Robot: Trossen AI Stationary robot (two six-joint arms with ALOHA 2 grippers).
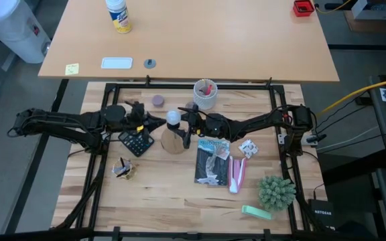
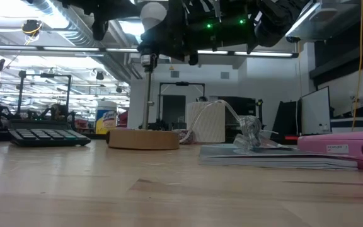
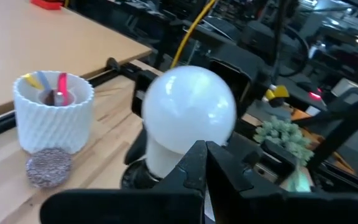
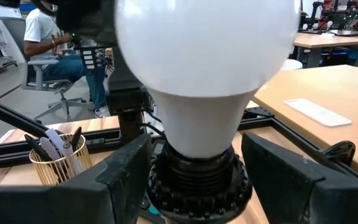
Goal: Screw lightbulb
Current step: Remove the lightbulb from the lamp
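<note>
High view: frosted white pear-shaped lightbulb [image 1: 173, 118] upright over round wooden disc stand [image 1: 174, 142], neck seated in ribbed black socket [image 4: 194, 186]. Right gripper [image 4: 194, 177] spread open, 2 dark fingers flanking socket. Left gripper [image 3: 201, 163] closed just beside smooth globe. Ribbed white cup [image 3: 53, 118] nearby.
</note>
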